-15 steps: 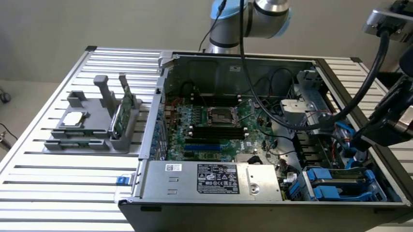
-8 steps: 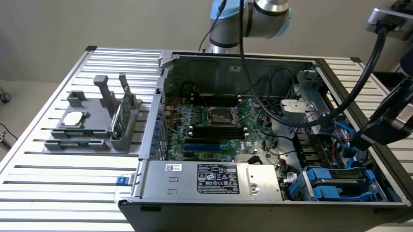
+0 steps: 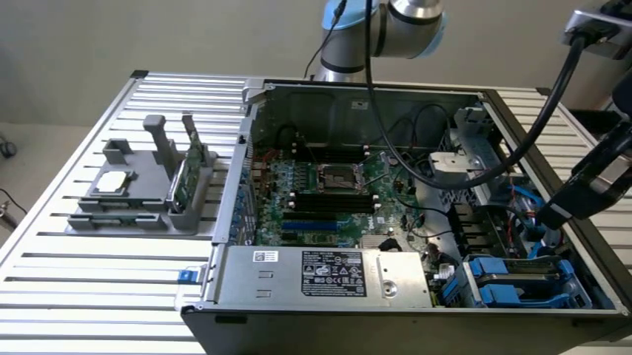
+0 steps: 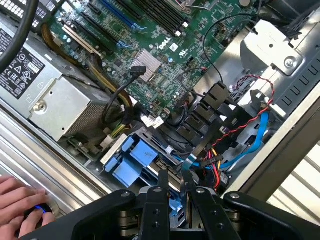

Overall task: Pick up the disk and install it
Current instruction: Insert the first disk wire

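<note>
Exterior view: the disk (image 3: 519, 279), in its blue carrier, lies flat in a bay of the open computer case (image 3: 395, 330) at the lower right of the frame, with its long axis running roughly left to right. The power supply (image 3: 326, 274) label bears certification marks; the small print is unreadable. Wrist view: white "DELL" is printed on the motherboard (image 4: 150, 55). The gripper (image 4: 174, 176) hangs over the disk, fingers slightly apart and gripping nothing. A hand (image 4: 17, 202) rests on a blue-lit button (image 4: 42, 209).

The disk (image 3: 519, 279) lies inside the open computer case (image 3: 395, 327) on the slatted table (image 3: 99, 274).
</note>
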{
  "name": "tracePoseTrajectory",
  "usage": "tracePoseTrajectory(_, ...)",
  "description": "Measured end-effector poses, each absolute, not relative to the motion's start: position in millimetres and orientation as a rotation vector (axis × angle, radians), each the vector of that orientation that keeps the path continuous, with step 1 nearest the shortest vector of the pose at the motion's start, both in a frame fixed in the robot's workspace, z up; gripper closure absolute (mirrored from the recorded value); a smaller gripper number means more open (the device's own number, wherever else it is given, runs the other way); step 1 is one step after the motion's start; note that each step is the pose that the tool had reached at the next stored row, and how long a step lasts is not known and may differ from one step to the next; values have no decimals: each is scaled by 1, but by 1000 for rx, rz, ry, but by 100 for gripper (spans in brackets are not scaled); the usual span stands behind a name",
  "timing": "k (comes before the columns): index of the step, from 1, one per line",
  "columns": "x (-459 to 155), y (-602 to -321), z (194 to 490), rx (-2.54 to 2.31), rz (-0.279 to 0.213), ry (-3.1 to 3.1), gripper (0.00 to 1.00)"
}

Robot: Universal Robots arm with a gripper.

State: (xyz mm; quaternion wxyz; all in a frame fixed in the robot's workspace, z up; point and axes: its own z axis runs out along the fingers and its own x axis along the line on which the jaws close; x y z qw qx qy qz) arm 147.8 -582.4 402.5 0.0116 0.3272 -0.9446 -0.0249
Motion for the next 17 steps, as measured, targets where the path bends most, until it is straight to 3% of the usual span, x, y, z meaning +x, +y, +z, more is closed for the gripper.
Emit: tracePoseTrajectory(17,148,-582,401,653,-106,-3060,75)
